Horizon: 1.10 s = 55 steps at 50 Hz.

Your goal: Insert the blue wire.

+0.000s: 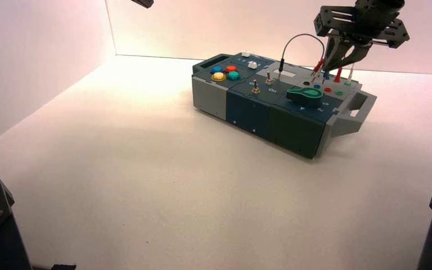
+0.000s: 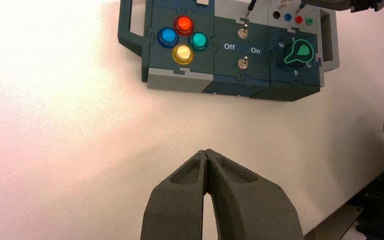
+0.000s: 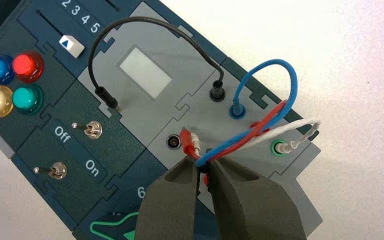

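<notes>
Here, the right gripper (image 3: 203, 164) is over the box's (image 1: 275, 104) sockets, fingers closed on one end of the blue wire (image 3: 293, 80), whose other end sits in a blue socket (image 3: 237, 111), while the left gripper (image 2: 206, 152) waits above the table (image 2: 105, 150), fingers shut.

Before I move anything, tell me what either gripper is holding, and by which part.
The right gripper, over the box's socket panel, holds the blue wire by its free end. The left gripper holds nothing.
</notes>
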{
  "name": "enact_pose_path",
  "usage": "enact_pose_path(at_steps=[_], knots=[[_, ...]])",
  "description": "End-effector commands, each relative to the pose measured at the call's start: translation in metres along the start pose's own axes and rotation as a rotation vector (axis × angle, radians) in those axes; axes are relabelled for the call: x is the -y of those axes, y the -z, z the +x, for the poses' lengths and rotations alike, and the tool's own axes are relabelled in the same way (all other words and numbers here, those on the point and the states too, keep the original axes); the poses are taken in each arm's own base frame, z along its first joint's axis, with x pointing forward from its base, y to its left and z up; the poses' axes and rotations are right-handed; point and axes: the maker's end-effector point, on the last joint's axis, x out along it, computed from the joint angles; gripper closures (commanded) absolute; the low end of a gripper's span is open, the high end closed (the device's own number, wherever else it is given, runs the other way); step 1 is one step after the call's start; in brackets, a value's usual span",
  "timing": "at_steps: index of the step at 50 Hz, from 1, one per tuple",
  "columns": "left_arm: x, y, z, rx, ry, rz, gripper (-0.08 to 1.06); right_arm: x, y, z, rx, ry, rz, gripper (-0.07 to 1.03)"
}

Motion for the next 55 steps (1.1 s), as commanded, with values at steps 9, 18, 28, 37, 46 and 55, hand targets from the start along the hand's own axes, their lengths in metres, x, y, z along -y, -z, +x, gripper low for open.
enact_pose_path(at_steps=[9,18,28,37,46,55], knots=[[0.000,-0.012,-0.008,0.038,-0.005,0.012,1.01,-0.006,-0.010,-0.005,0.041,-0.009,-0.020,0.99],[0.001,-0.012,-0.008,0.037,-0.004,0.013,1.01,-0.006,-0.008,-0.002,0.030,-0.007,-0.018,0.99],[0.001,-0.012,-0.008,0.037,-0.004,0.011,1.01,-0.004,-0.006,0.003,0.026,-0.003,-0.016,0.99],[0.001,-0.011,-0.007,0.036,-0.004,0.011,1.01,-0.004,-0.006,0.005,0.023,-0.002,-0.014,0.99],[0.000,-0.011,-0.007,0.036,-0.005,0.011,1.01,-0.005,-0.009,0.004,0.030,-0.004,-0.013,0.99],[0.001,-0.012,-0.008,0.037,-0.004,0.013,1.01,-0.004,-0.008,0.005,0.024,-0.003,-0.013,0.99]])
